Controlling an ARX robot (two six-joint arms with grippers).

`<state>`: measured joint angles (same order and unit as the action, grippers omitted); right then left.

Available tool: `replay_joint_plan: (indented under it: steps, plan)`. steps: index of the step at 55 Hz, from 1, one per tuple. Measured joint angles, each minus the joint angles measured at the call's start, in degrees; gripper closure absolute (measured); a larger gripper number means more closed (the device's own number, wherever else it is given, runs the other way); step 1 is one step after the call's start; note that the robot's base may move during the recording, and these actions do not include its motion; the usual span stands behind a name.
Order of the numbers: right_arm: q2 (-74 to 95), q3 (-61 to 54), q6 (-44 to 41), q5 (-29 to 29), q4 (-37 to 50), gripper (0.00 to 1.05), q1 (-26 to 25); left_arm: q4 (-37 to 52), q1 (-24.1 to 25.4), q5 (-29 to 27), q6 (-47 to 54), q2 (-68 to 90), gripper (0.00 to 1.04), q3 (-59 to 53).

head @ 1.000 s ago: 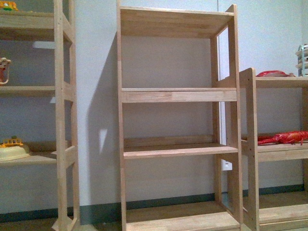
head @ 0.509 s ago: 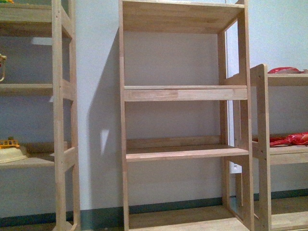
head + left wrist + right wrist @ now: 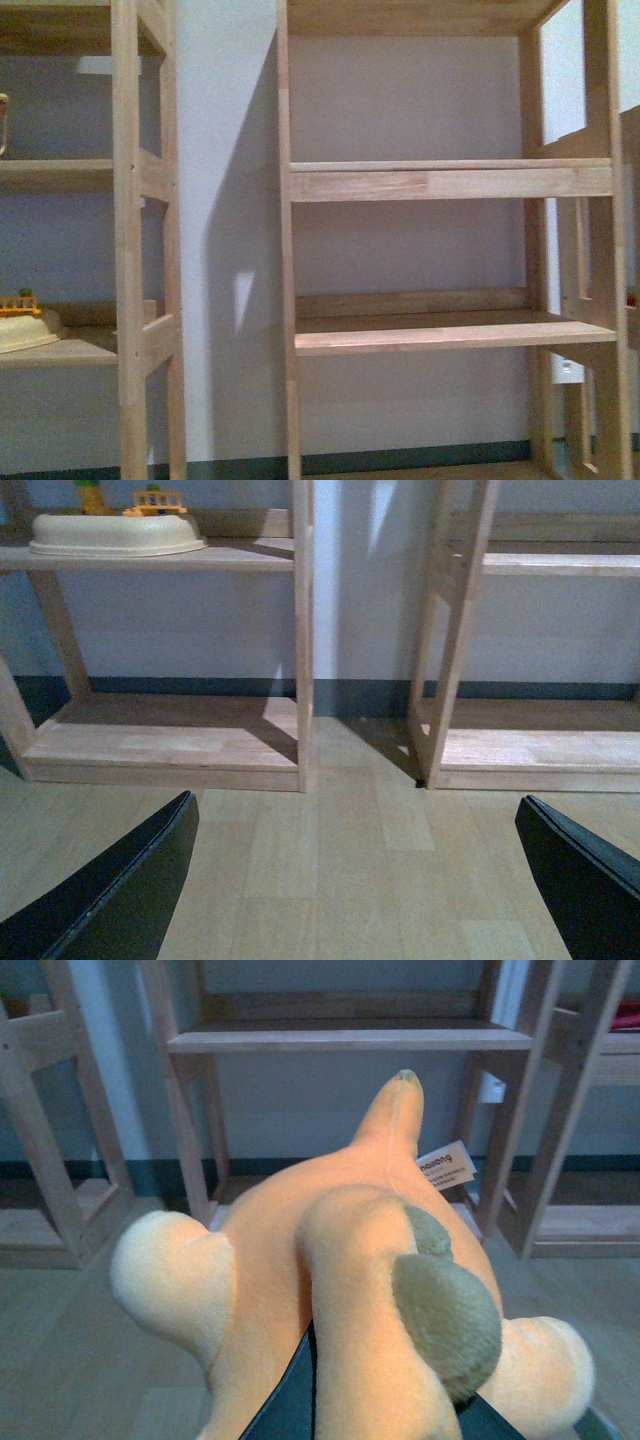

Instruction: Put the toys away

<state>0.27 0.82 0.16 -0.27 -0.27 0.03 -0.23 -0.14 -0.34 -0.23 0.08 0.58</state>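
The orange-yellow plush animal (image 3: 330, 1260) fills most of the right wrist view, with pale stubby limbs, a brown pad and a white tag (image 3: 447, 1167). My right gripper (image 3: 385, 1410) is shut on it. Only slivers of the dark fingers (image 3: 290, 1400) show under the plush. In the left wrist view, my left gripper (image 3: 355, 880) is open with nothing between its fingers, hovering low over the pale wooden floor (image 3: 340, 880). The front view shows neither arm and no plush.
A tall wooden shelf unit (image 3: 440, 335) with bare boards stands straight ahead against the wall. A second unit (image 3: 140, 330) on the left holds a cream bowl-shaped toy (image 3: 25, 325), which the left wrist view also shows as a cream bowl (image 3: 115, 535). Another shelf unit (image 3: 350, 1040) lies beyond the plush.
The middle shelf unit has grown larger in the front view and slid to the right. The right-hand unit with the red toys has mostly passed out of view.
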Motion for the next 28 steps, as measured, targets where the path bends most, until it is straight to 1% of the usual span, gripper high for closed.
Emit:
replay_joint_plan:
  steps: [28]
  plan:
    - [0.07, 0.00, 0.02, 0.26, 0.00, 0.98, 0.02, 0.00, 0.04, 0.31, 0.00, 0.02, 0.06, 0.00]
